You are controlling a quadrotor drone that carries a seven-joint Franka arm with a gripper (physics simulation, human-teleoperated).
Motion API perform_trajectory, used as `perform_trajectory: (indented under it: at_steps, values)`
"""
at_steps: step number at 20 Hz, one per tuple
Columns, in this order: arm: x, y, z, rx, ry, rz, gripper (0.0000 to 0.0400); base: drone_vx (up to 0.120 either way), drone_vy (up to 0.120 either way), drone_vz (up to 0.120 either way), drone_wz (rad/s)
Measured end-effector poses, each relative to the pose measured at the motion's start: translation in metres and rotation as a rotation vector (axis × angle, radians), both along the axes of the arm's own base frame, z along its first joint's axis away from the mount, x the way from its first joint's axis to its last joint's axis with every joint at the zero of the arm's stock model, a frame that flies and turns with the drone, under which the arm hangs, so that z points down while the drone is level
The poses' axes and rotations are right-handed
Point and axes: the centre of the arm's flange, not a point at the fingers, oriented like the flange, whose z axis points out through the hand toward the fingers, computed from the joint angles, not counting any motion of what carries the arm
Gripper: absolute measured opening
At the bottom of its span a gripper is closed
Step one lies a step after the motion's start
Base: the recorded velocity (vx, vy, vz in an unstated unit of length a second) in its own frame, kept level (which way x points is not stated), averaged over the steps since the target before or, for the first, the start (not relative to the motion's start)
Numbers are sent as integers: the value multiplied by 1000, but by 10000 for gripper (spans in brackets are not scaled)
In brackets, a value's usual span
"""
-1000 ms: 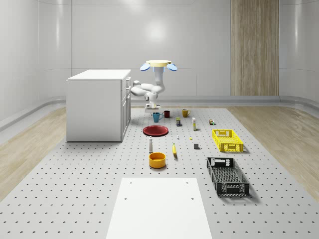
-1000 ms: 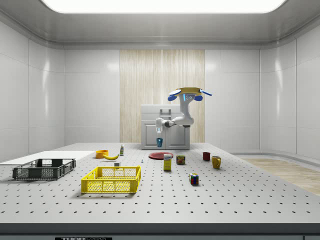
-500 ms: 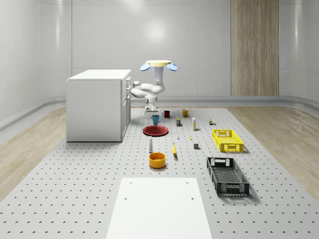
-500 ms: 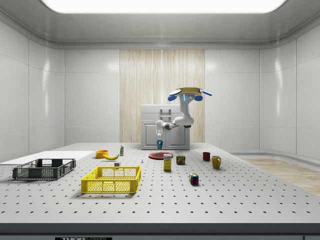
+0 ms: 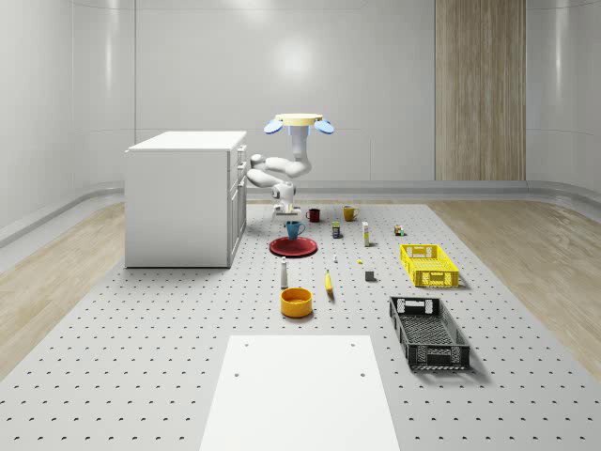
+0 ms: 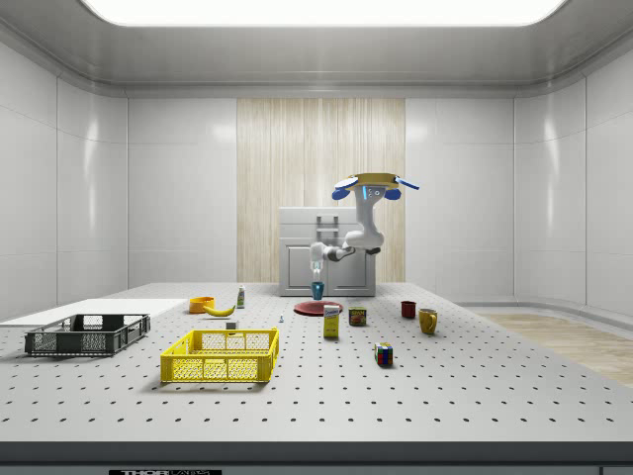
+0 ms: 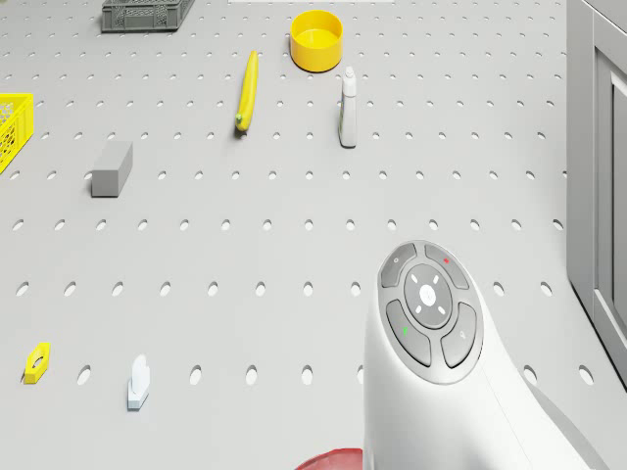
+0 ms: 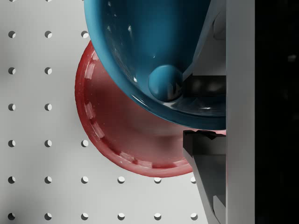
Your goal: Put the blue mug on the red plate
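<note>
The blue mug (image 5: 294,228) hangs just above the red plate (image 5: 293,246), on the perforated floor beside the white cabinet. My gripper (image 5: 285,210) is shut on the mug's rim from above. From the side, the mug (image 6: 317,289) is a small gap over the plate (image 6: 317,308), under the gripper (image 6: 317,271). At the wrist, the mug's glossy inside (image 8: 149,56) overlaps the plate (image 8: 117,135), and one finger (image 8: 205,163) presses on the rim. The drone (image 5: 299,122) hovers above and behind the plate, its arm (image 7: 441,372) bent downward.
The white cabinet (image 5: 183,197) stands close at the whole-scene view's left of the plate. A red mug (image 5: 314,215), a yellow mug (image 5: 349,213) and small cans sit behind it. In front lie a white bottle (image 7: 347,108), a banana (image 7: 248,90), a yellow bowl (image 7: 315,39) and crates.
The arm has carried the mug a little toward the plate and lower, from beyond the plate's far edge to over it. The drone has stayed put.
</note>
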Motion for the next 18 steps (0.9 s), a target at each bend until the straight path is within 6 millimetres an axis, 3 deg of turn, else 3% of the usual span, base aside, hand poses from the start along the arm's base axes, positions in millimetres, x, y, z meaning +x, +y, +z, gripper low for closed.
perform_trajectory:
  at_steps: [6, 9, 11, 14, 18]
  values:
    - [-1, 0, 21, 0, 0, 0, 100, 0, 0, 0, 0]
    - [-1, 0, 27, 0, 0, 0, 246, 0, 0, 0, 0]
    - [-1, 0, 26, 0, 0, 0, 306, 0, 0, 0, 0]
    - [-1, 0, 20, 0, 0, 0, 356, 0, 0, 0, 0]
    - [-1, 0, 13, 0, 0, 0, 384, 0, 0, 0, 0]
